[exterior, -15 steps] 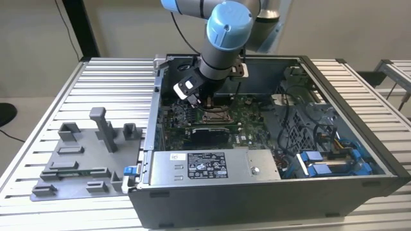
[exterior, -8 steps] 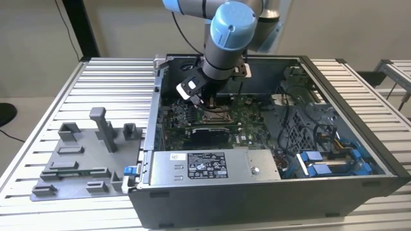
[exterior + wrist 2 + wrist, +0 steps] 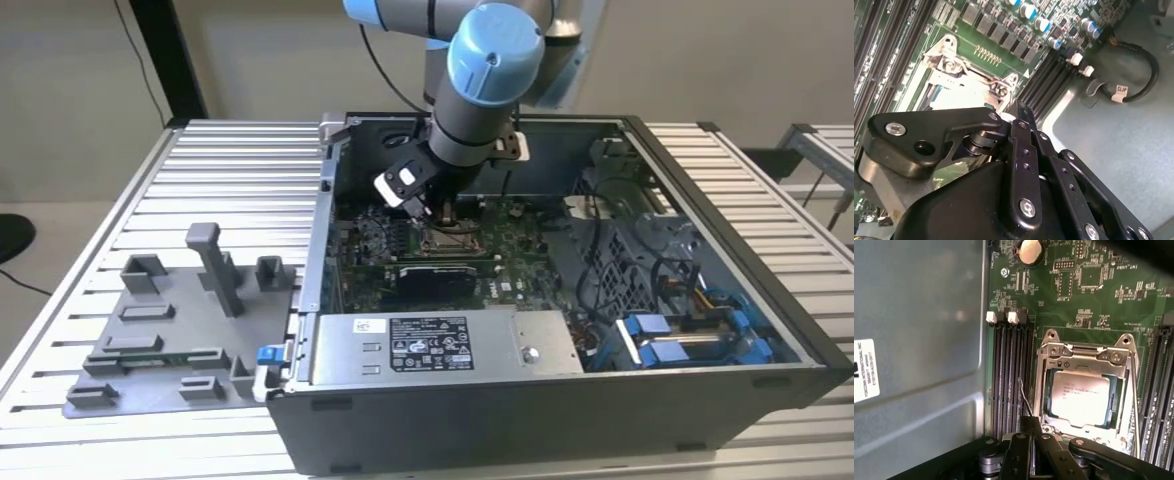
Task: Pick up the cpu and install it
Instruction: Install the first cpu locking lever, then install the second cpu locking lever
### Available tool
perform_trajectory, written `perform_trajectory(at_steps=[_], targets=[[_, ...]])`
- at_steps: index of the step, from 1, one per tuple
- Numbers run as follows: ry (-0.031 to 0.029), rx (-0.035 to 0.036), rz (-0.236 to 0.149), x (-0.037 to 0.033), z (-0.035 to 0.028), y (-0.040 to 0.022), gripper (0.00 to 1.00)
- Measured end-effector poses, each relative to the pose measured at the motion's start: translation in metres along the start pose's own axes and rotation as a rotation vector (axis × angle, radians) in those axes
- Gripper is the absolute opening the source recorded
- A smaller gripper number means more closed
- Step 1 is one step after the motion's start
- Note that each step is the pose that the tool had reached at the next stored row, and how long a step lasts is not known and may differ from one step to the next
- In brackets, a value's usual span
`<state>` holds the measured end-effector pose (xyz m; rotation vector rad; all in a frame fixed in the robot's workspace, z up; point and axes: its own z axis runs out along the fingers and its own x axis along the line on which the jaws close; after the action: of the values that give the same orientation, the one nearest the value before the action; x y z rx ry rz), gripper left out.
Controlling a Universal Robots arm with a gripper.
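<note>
We log an open computer case [image 3: 534, 425] on a slatted metal table [image 3: 240, 170], with a grey fixture plate [image 3: 160, 345] of upright blocks just beside it toward the exterior view's left. Inside sit a silver power supply [image 3: 441, 345] and blue drive brackets [image 3: 674, 335]. In the first wrist view the green motherboard [image 3: 1094, 295] carries 1 coin battery [image 3: 1029, 250] and dark memory slots [image 3: 1011, 380] with 2 white latches [image 3: 991, 316], beside a metal socket frame [image 3: 1086, 352].

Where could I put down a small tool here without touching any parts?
Free: the ribbed table around the grey fixture, at the exterior view's left, and the table strip on the other side of the case. Crowded: the motherboard inside, where the gripper hangs over the cpu in its socket.
</note>
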<state>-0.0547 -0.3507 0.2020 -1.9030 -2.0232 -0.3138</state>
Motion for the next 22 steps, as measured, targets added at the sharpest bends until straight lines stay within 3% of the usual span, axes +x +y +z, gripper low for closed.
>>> perform_trajectory(at_steps=[14, 22], targets=[[0.0000, -0.0001, 0.000, -0.0009, -0.0021, 0.0227, 0.00], [0.0001, -0.0001, 0.000, -0.0017, -0.0039, 0.0409, 0.00]])
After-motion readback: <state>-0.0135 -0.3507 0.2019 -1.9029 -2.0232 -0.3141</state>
